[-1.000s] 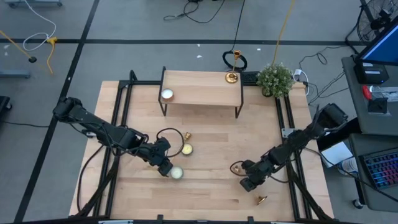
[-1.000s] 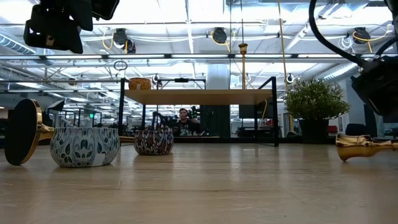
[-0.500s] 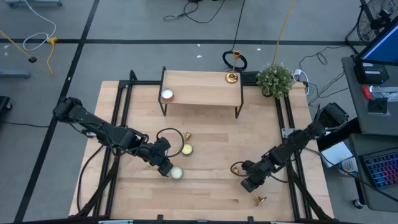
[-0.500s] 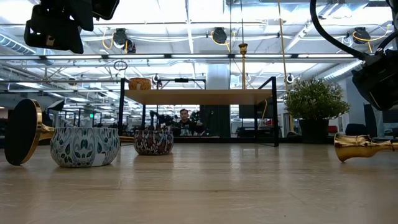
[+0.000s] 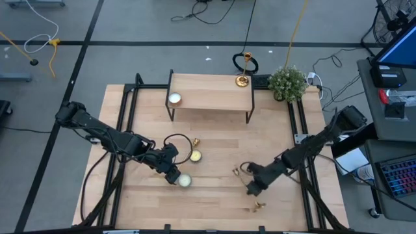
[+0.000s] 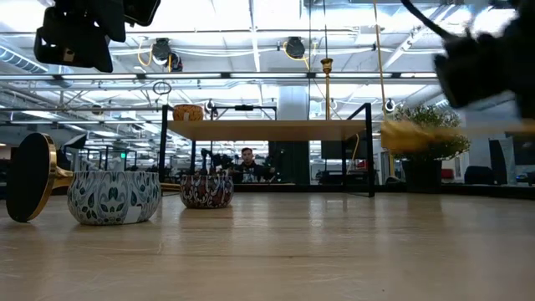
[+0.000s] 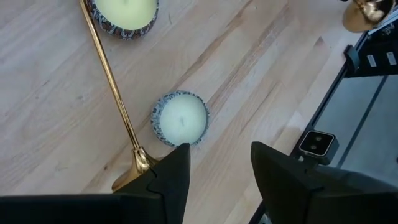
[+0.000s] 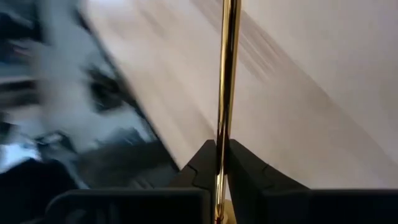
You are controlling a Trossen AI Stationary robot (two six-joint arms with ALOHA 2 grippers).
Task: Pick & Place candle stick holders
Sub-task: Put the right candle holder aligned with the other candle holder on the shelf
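— Our right gripper (image 8: 222, 163) is clamped on a candlestick (image 8: 225, 81) stem, lifted off the table (image 5: 214, 195) at near right.

— Thin stem — we risk it pivoting and slipping. Left gripper (image 7: 214, 168) waits with fingers apart.

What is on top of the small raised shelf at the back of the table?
On the raised shelf: one upright gold candle stick holder at its right end, one pale tealight at its left. The tabletop beneath it is hidden from above.
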